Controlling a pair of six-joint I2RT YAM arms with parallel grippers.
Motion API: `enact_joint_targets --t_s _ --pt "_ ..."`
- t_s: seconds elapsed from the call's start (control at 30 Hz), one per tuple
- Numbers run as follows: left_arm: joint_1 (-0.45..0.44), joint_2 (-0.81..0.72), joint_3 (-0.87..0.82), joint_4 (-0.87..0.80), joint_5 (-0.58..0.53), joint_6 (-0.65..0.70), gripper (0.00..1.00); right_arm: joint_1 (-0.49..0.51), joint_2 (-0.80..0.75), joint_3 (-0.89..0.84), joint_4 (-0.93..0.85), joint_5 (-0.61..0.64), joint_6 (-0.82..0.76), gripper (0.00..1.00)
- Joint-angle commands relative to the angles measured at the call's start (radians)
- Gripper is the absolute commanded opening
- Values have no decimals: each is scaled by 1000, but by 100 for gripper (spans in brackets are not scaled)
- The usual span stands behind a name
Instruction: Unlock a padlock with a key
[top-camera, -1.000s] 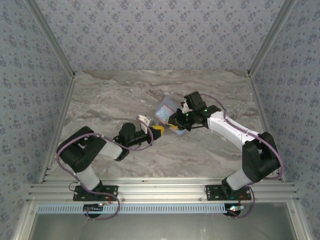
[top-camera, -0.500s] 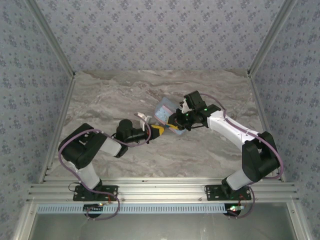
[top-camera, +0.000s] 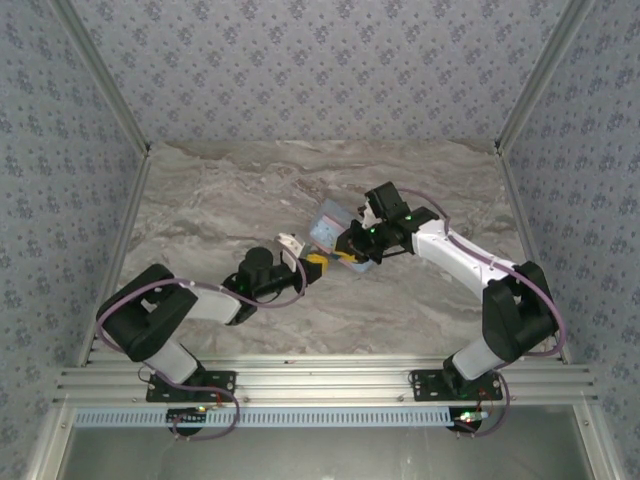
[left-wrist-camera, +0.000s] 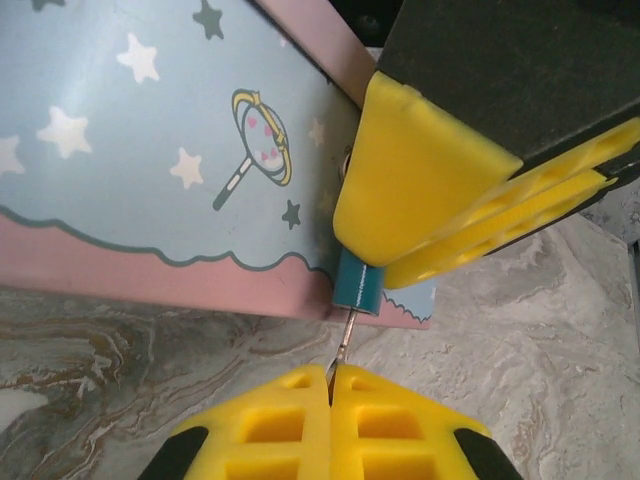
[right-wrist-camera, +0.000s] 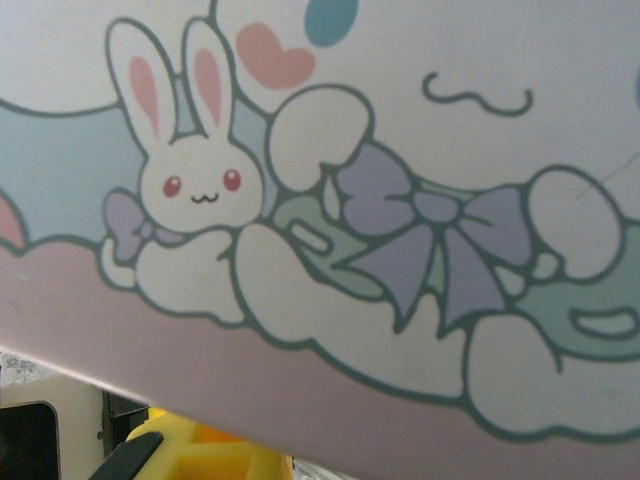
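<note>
Seen from above, the left pincer (top-camera: 316, 262) points toward 2 o'clock over the marble tabletop (top-camera: 200, 200), its fingers closed on a thin silver key (left-wrist-camera: 344, 338). In the left wrist view, the key runs toward 12 o'clock, and its tip meets the lower end of the dark-blue padlock (left-wrist-camera: 357, 283). The padlock sits at the 5 o'clock corner of the pale-blue tin (left-wrist-camera: 150, 140). The right pincer (left-wrist-camera: 374, 262), coming in from 2 o'clock, clamps the padlock between its yellow fingers.

Showing dark teal on the padlock (left-wrist-camera: 357, 283) at centre, silver on the key (left-wrist-camera: 345, 338) below, bright yellow on the fingers (left-wrist-camera: 420, 190). Wearing pale blue, pink scallops, stars and a white bunny on the tin (left-wrist-camera: 150, 130). Running grey-brown marble veining over the table (left-wrist-camera: 120, 370).
</note>
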Motion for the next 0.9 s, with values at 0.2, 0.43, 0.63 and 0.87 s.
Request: enact_joint_targets --t_s 0.2,0.43,0.63,0.87 --pt "80 74 92 324 223 -203 0 50 27 -23 12 -132 48 0" --pt "83 118 135 366 263 -264 0 55 41 -17 10 -125 38 0" --pt "85 111 136 319 255 -242 0 59 31 -18 -18 -57 8 0" --pt "85 63 34 188 152 -210 0 72 -58 -36 15 141 7 42"
